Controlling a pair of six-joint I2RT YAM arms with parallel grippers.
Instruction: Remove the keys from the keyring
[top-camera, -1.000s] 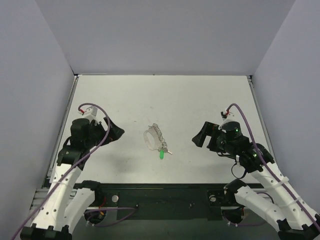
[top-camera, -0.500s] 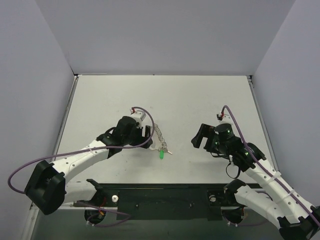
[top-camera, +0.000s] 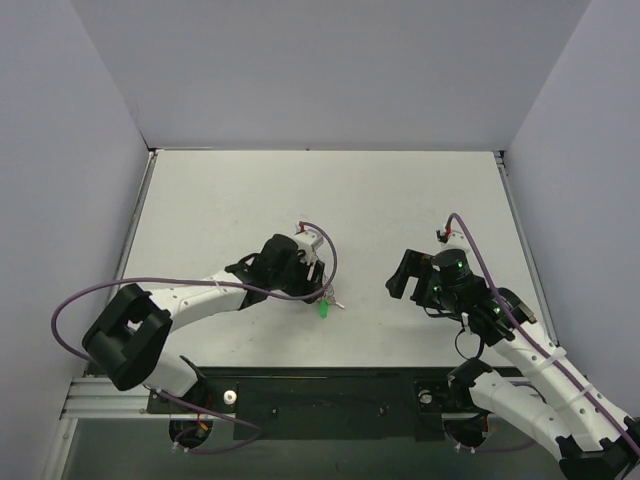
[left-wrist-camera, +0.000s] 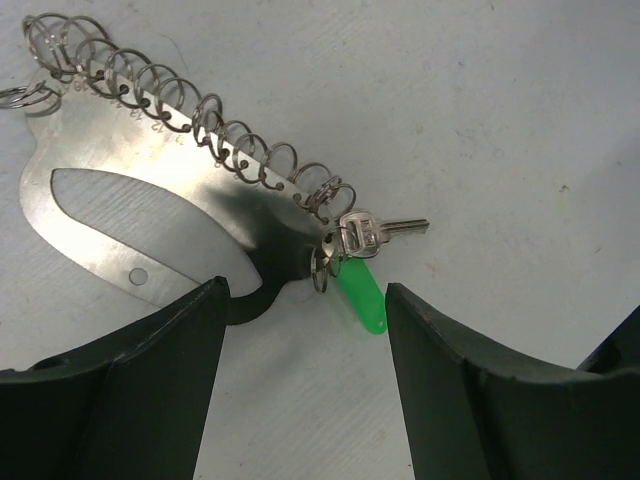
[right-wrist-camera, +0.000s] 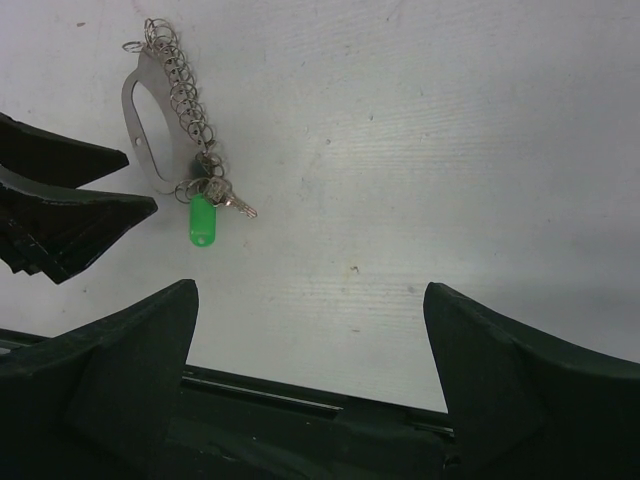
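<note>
Reaching further toward the middle of the worktop than half a second ago, the left arm is now hanging its wrist right over the keyring, while the right arm is sitting almost where it was.

From the left wrist, the left gripper is showing its fingers spread wide, one on each side of the near end of the keyring. They are pinching nothing. Whether the left-hand finger is touching the metal cannot be told.

The keyring is lying flat near the middle of the worktop. It is showing as a pale flat metal loop with a long cut-out, and a chain of small wire links is running along its upper edge. At the end nearest the fingers, a small silver key is hanging from a little ring, its blade pointing right. A green tag is lying just beside it, touching the same cluster. Only one key is showing clearly.

Off to the right, the right gripper is hovering well apart from the keyring, with its fingers also spread and holding nothing. In its view, the keyring is lying far off at upper left, with the left gripper's dark fingers just beside it.
</note>
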